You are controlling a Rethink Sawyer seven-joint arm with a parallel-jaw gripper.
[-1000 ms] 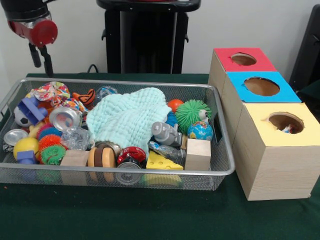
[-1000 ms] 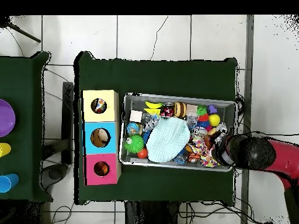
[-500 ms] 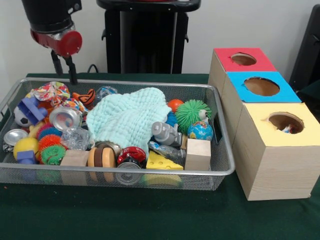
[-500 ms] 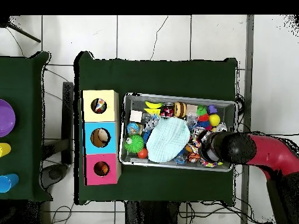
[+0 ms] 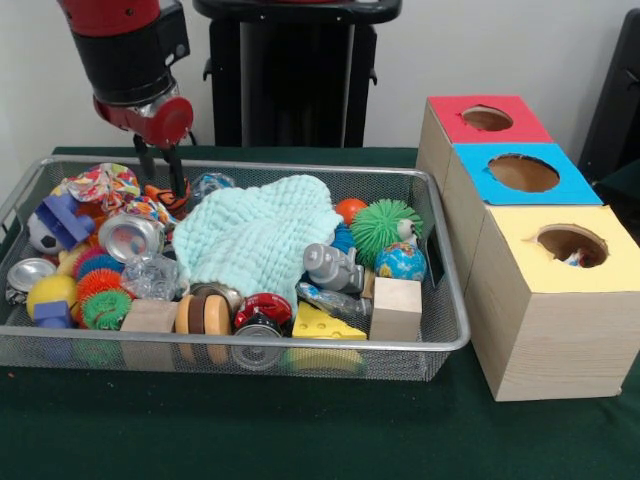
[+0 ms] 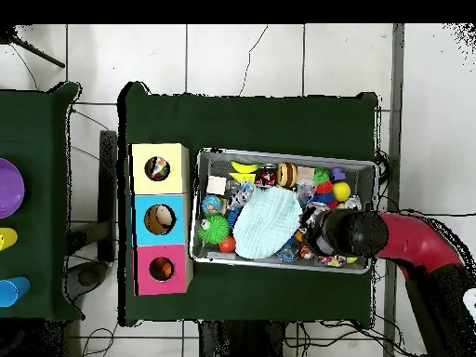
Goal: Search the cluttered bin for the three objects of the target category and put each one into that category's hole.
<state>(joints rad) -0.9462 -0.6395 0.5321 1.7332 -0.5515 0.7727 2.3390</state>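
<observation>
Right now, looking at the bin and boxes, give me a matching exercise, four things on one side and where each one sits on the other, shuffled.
Things:
1. mint cloth
2. wooden cube
3. green spiky ball
4. pincer

Places:
A. front right corner of the wire bin
B. spread over the middle of the bin
C. at the bin's back left, just above an orange toy
D. beside the globe ball, toward the back right

Pairs: 1-B, 2-A, 3-D, 4-C
</observation>
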